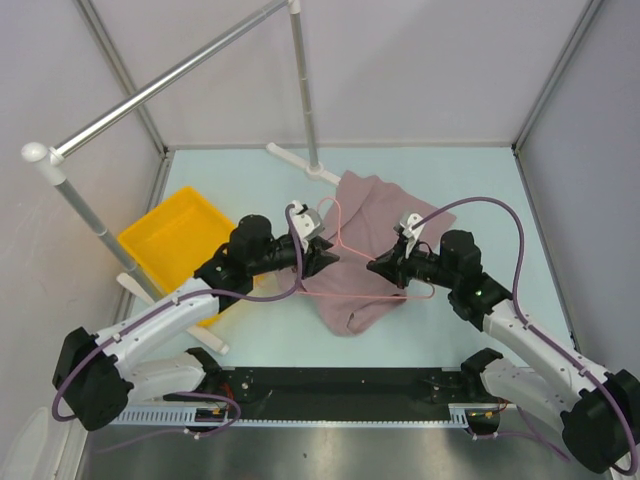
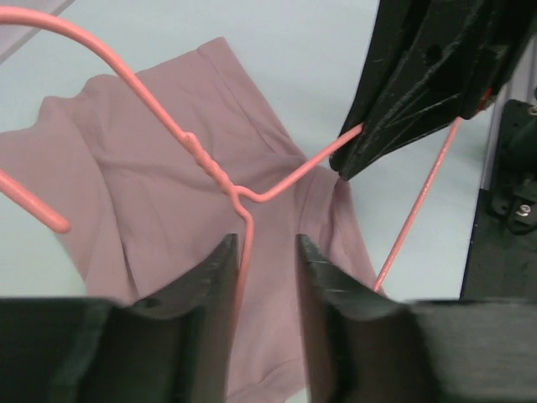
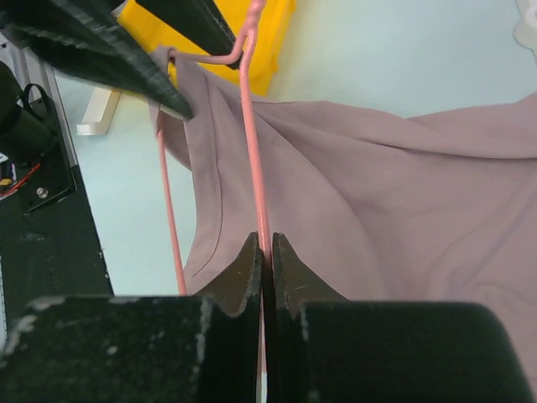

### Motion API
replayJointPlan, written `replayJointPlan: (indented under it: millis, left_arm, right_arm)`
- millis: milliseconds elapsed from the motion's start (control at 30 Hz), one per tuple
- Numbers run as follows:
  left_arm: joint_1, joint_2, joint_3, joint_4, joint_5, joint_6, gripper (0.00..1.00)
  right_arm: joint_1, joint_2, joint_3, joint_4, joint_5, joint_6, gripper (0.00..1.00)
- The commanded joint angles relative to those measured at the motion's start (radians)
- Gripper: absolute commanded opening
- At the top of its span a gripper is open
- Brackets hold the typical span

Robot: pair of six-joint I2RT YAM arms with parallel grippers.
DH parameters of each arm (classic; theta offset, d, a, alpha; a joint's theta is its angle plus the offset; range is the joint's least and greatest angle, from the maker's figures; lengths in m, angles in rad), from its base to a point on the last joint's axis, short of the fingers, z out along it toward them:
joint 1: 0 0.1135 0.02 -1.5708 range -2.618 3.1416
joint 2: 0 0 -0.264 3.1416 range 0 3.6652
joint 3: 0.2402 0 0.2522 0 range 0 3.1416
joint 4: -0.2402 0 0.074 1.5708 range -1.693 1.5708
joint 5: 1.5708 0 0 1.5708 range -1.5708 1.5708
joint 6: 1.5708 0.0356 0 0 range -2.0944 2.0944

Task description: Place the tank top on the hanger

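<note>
- We see one container, a yellow bin (image 1: 170,240), on the left side of the counter (image 1: 240,170). The left arm (image 1: 170,315) crosses its near corner, and the part of its floor that shows is plain yellow.
- The tank top (image 1: 365,200) lies crumpled on the counter between the two tools. It reaches from the white foot (image 1: 300,160) of the rack at the far side down toward the arm bases.
- The hanger (image 2: 205,164) sits over the fabric. Its hook curves away toward the far side, and its twisted neck is just ahead of the left tool.
- The left tool (image 2: 262,245) has its jaws parted. One shoulder wire of the hanger runs down between them, close to one finger, and we cannot tell whether it touches.
- The right tool (image 3: 263,243) is clamped tight on another wire of the hanger, with the tank top spread beneath it.
- In the right wrist view a fold of the fabric rises toward the hanger's bend beside the left tool. We cannot tell whether it hangs on the wire.
- A grey rail (image 1: 170,78) runs slantwise overhead at the far left. It meets an upright pole (image 1: 305,90) that stands just beyond the tank top.
- A second post (image 1: 78,208) leans past the outer side of the bin.
- The two tools face each other over the tank top, with the hanger spanning the gap between them.
</note>
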Motion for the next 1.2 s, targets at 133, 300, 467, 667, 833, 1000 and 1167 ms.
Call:
replayJointPlan:
  millis: [133,300,467,667,833,1000,1167]
  left_arm:
    - [0.077,-0.069,-0.059,0.082,0.328,-0.171,0.57]
    - [0.091,-0.034,-0.021,0.044,0.443,-0.168,0.6]
    - [0.091,-0.054,-0.027,0.048,0.422,-0.171,0.6]
    - [0.103,-0.133,-0.009,0.001,0.382,-0.152,0.62]
    - [0.221,-0.166,0.0,0.022,0.42,-0.148,0.72]
    - [0.281,-0.097,0.03,0.04,0.523,-0.157,0.75]
    - [0.28,-0.06,0.042,0.036,0.534,-0.148,0.75]
  right_arm:
    - [-0.047,-0.024,-0.015,0.188,0.03,-0.024,0.0]
    - [-0.053,0.001,0.005,0.185,-0.053,-0.043,0.0]
    - [-0.05,0.025,0.033,0.15,-0.109,-0.041,0.0]
    - [-0.045,0.002,0.03,0.128,-0.091,-0.035,0.0]
    - [-0.034,-0.002,0.046,0.11,-0.115,-0.035,0.0]
    - [-0.008,0.01,0.08,0.069,-0.168,-0.034,0.0]
    - [0.018,0.002,0.105,0.041,-0.195,-0.032,0.0]
